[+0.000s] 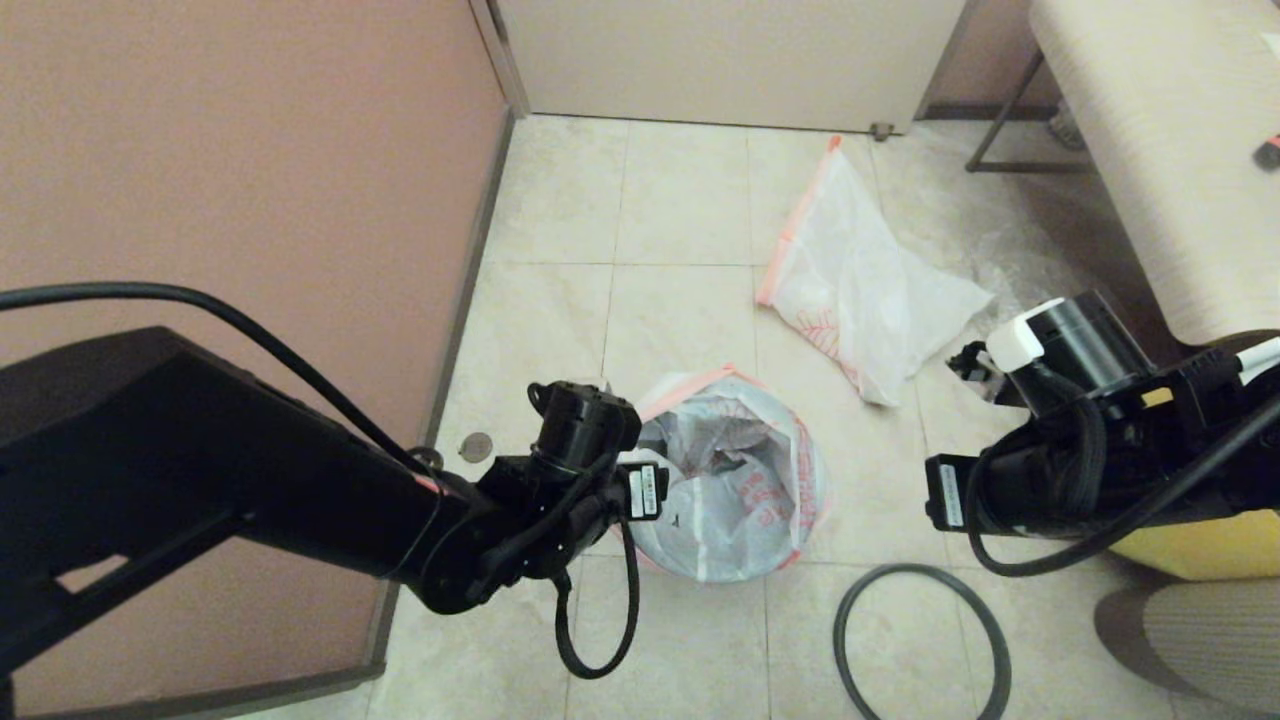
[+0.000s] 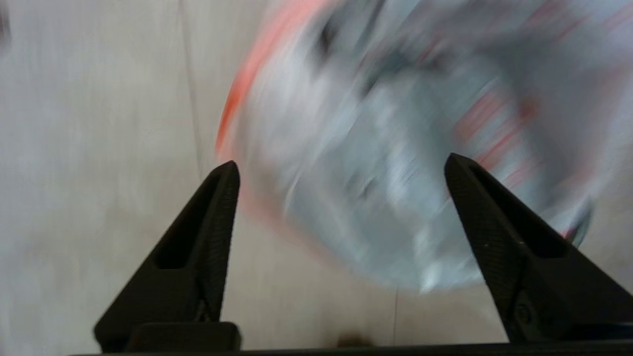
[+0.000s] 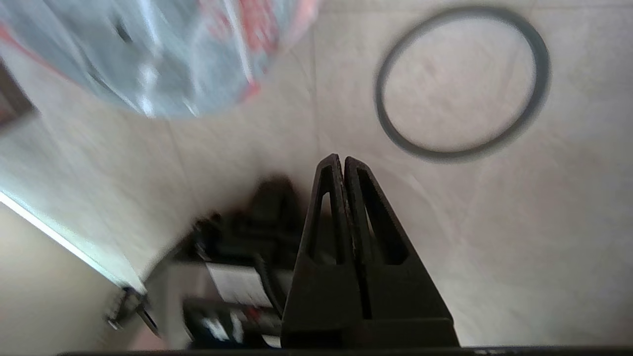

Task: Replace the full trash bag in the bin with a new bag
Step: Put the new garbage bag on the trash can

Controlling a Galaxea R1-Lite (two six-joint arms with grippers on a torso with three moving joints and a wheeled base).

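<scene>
Bagged bin on the tiles, left claw apart, right claw together

The bin (image 1: 735,480) stands on the tiled floor (image 1: 680,300), its wall covered by the full trash bag (image 1: 750,470) that lines it: thin white plastic with an orange-red hem folded over the rim and red print down the side facing the ring. Crumpled pale plastic shows inside the mouth.

The left claw (image 2: 341,170) hangs just beside the bin, on the side toward the pink wall (image 1: 250,180); its 2 fingers (image 2: 217,217) stand wide apart with nothing between them, and the bag fills most of the left wrist view beyond them.

The right claw (image 3: 342,160) is on the opposite side of the bin, apart from it, with its fingers pressed together on nothing. Its wrist view looks down past the tips at the thin dark grey ring (image 1: 920,640), which lies flat on the floor near the bin, clear of the rim.

The new bag (image 1: 860,290) lies flattened on the floor beyond the bin, toward the white door (image 1: 720,60), apart from both claws. A small round floor fitting (image 1: 476,446) sits near the bin, by the pink wall
</scene>
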